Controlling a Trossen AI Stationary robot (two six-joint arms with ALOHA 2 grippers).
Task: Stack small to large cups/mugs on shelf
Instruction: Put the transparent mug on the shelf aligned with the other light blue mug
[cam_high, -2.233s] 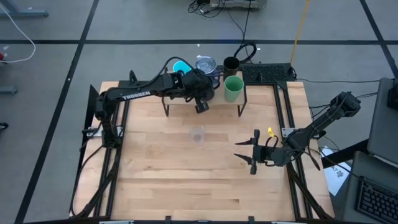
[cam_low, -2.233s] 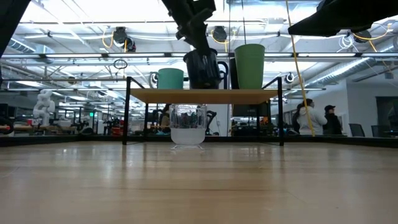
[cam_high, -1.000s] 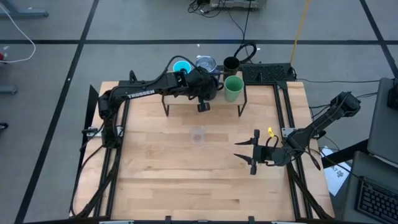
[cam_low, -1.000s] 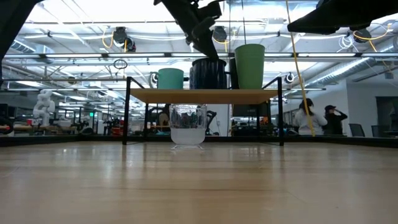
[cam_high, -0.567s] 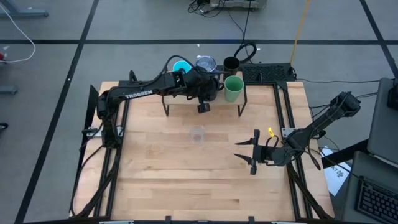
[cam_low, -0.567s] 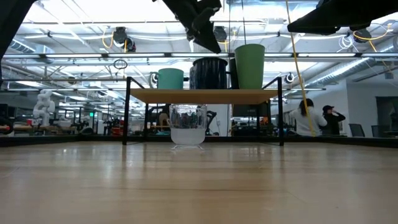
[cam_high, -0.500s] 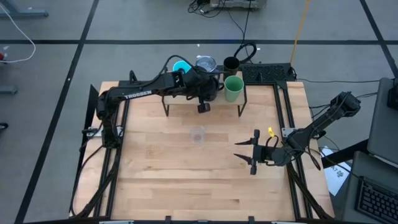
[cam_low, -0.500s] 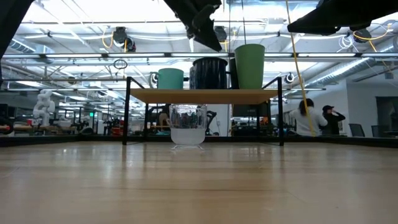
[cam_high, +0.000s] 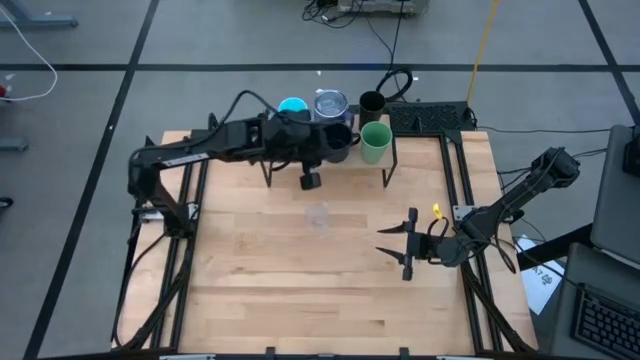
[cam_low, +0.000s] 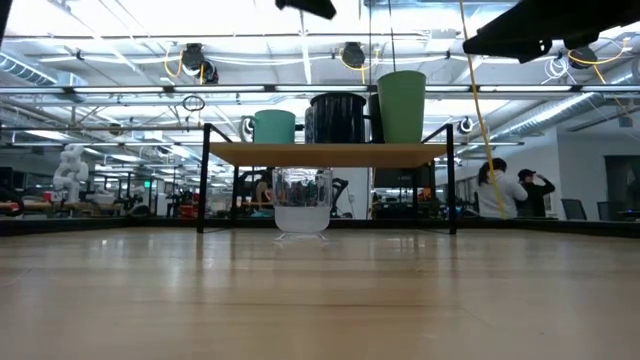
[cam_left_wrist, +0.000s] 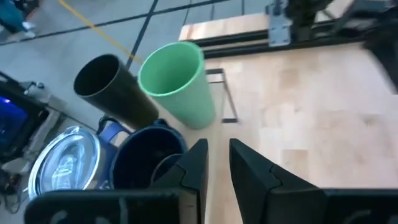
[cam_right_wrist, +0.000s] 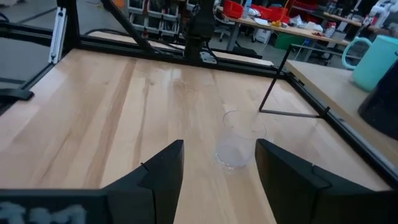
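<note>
- Currently, the shelf (cam_high: 340, 158) is seen at the far edge of the table (cam_high: 250, 280), and five vessels are carried on or just behind it.
- On the shelf, the green cup (cam_high: 375, 143) is placed at one end, the cyan mug (cam_high: 292, 106) toward the other, and the dark mug (cam_high: 337, 141) between them.
- Behind the dark mug the blue mug with the silvery top (cam_high: 330, 103) is found, and the black tumbler (cam_high: 371, 103) is set behind the green cup.
- Off the shelf, the clear glass (cam_high: 318, 216) is left standing upright on the table, just in front of the shelf's middle.
- The left tool (cam_high: 309, 180) is held above the shelf's front edge, near the dark mug; its fingers (cam_left_wrist: 198, 163) are set narrowly apart, with nothing between them.
- The right tool (cam_high: 408, 245) is kept well above the table, well to the side of the clear glass; its fingers (cam_right_wrist: 163, 168) are about half open and nothing is held.
</note>
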